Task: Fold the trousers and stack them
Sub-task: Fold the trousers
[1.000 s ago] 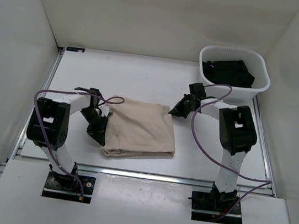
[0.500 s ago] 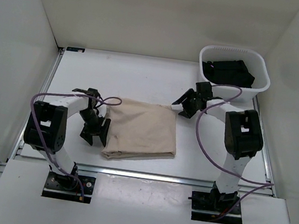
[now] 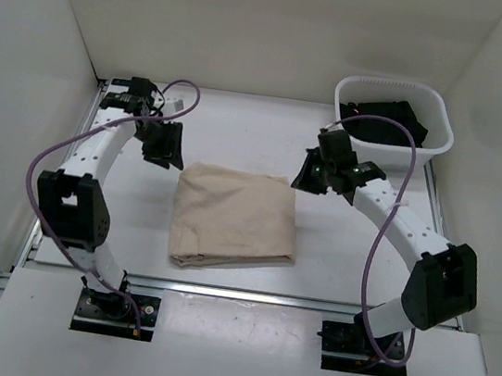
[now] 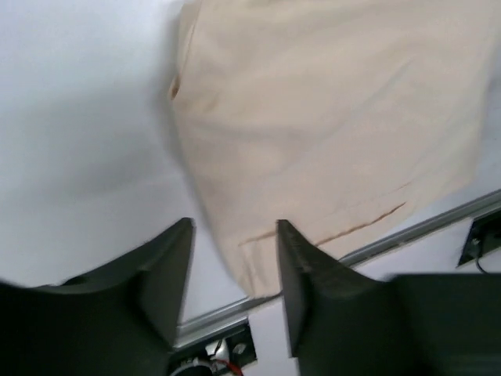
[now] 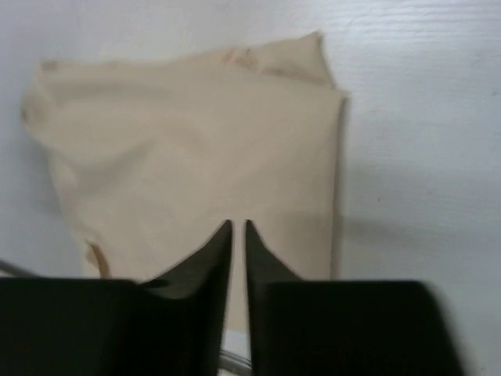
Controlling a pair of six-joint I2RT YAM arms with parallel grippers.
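The trousers [image 3: 236, 216] lie folded into a beige, roughly square bundle in the middle of the table, flat and lightly wrinkled. My left gripper [image 3: 165, 150] is open and empty, raised above the table beyond the bundle's far left corner. In the left wrist view [image 4: 233, 235] the cloth [image 4: 329, 117] lies below and ahead of the spread fingers. My right gripper [image 3: 307, 177] is shut and empty, raised by the bundle's far right corner. In the right wrist view [image 5: 239, 227] the cloth [image 5: 188, 149] lies under the closed fingertips without touching them.
A white basket [image 3: 395, 83] holding dark clothes [image 3: 387, 118] stands at the far right corner. The white table [image 3: 241, 126] is walled on three sides. A metal rail [image 3: 246, 292] runs along the near edge.
Both arms have stretched out and risen away from the trousers, the left one toward the far side. The left gripper left the bundle's near left edge. The right gripper has closed. The trousers lie still.
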